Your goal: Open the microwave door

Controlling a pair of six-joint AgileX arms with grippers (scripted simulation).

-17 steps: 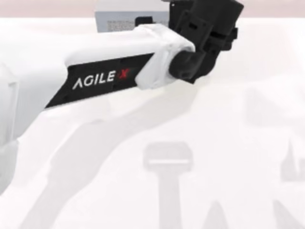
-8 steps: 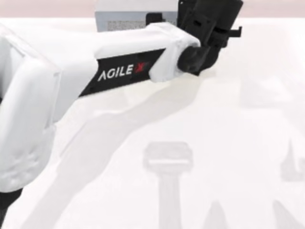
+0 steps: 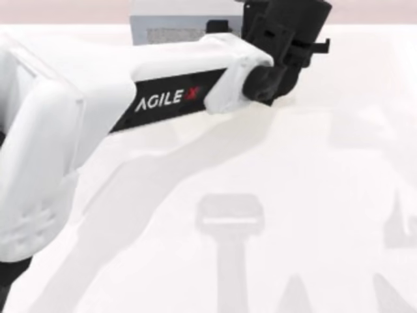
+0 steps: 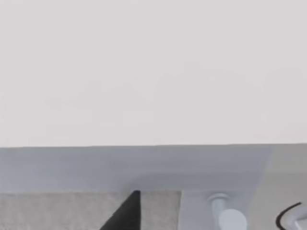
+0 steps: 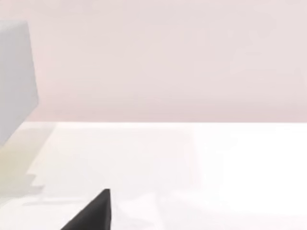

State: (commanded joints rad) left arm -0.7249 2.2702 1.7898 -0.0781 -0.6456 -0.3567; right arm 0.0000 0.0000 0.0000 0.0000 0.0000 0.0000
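The microwave (image 3: 176, 16) is a light-grey box at the table's far edge, its pale top (image 4: 153, 72) filling most of the left wrist view. The microwave door (image 4: 53, 211) shows its speckled mesh window and looks flush with the knob panel (image 4: 196, 211). A strip of the mesh (image 3: 166, 34) shows above my left arm. My left gripper (image 3: 287, 42) hangs over the microwave's right front corner, and in its wrist view it shows as a black wedge (image 4: 125, 215) against the mesh. My right gripper (image 5: 93, 213) is out of the top view, off to the microwave's side.
A round silver knob (image 4: 231, 218) sticks out of the panel beside the door. My left arm's white link (image 3: 130, 91) stretches from the left edge to the microwave. The white table (image 3: 313, 195) carries only grey shadows of the arms.
My left arm has swung right and further toward the microwave over the last second, mostly in the first half. The microwave has not moved.
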